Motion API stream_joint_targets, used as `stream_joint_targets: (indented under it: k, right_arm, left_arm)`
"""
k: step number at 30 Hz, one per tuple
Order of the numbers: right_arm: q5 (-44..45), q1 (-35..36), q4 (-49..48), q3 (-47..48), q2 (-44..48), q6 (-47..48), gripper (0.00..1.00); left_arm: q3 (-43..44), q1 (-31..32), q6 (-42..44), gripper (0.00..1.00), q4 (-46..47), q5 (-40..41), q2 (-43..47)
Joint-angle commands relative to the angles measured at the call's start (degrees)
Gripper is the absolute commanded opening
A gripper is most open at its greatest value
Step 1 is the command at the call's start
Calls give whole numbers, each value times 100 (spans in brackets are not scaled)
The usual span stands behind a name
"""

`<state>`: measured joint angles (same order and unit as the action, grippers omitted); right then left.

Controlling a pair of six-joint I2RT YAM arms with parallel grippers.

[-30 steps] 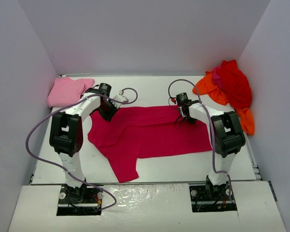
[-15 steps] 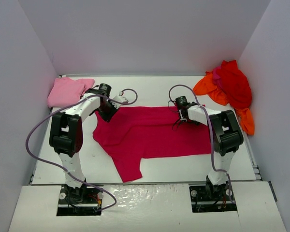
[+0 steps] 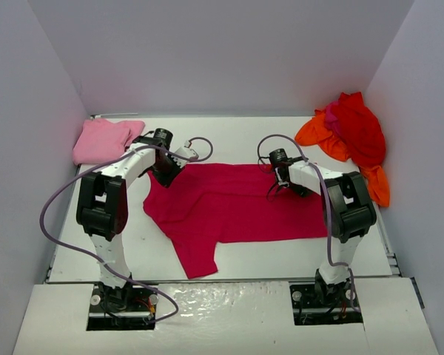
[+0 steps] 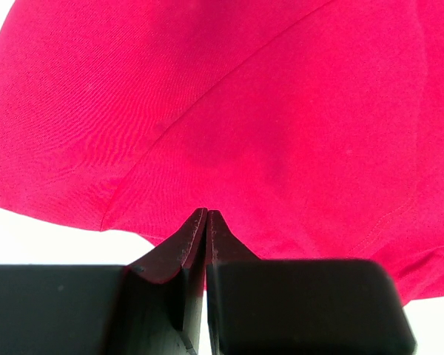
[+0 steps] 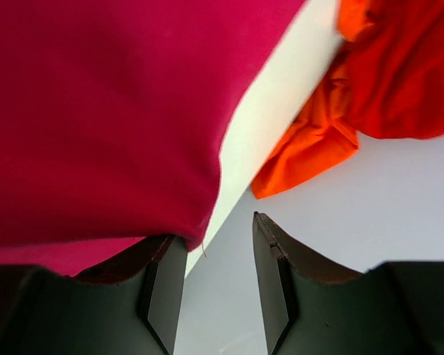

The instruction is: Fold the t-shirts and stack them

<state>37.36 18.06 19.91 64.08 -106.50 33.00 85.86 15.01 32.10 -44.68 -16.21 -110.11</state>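
white walls close round a white worktop (image 3: 229, 137). the left fingers (image 4: 166, 274) are pressed together on the edge of the crimson t-shirt (image 3: 237, 203) at its far left corner, seemingly to hold that corner while the cloth is spread. the right fingers (image 5: 270, 281) stand apart at the shirt's far right edge, cloth draped against one of them and bare worktop showing in the gap, so nothing is gripped there. the shirt lies mostly flat across the middle, one sleeve pointing toward the arm bases; folding looks not yet begun. further out, a pink t-shirt (image 3: 103, 139) sits compact in the far left corner, likely the start of the stack. the red t-shirt (image 3: 359, 126) and orange t-shirt (image 3: 318, 133) lie bunched against the right wall.
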Motion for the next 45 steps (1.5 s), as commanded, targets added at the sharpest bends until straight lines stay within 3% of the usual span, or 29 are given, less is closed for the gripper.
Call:
stream_joint_targets:
  k: [1,7,10,14,16,21,37,45]
  right_arm:
    - [-1329,66,1165,96,33,-78,44]
    - [-897,10,1373,-112,27,7,56]
    - [-1104,13,1376,-34,353,129,54]
    - [-1637,-13,1343,561,870,120,19]
    - [-1899,-30,1314,906,956,38,12]
    - [-2097,-22,1296,1459,450,-251,12]
    - [-1816,-48,1173,2011,-1238,-435,11]
    - [-1230,-46,1252,3325,-2235,-579,11]
  left_arm:
    - [118,37,165,0,-85,24,517]
    - [132,42,203,0,-146,-21,541]
    - [126,37,200,0,-122,-32,577]
    - [162,37,144,0,-110,-110,636]
    - [233,39,89,0,-111,-206,632]
    - [538,80,-89,0,-254,-229,318]
    - [1273,195,-137,0,-828,-60,-840]
    - [2870,16,-349,0,-1751,694,-2323]
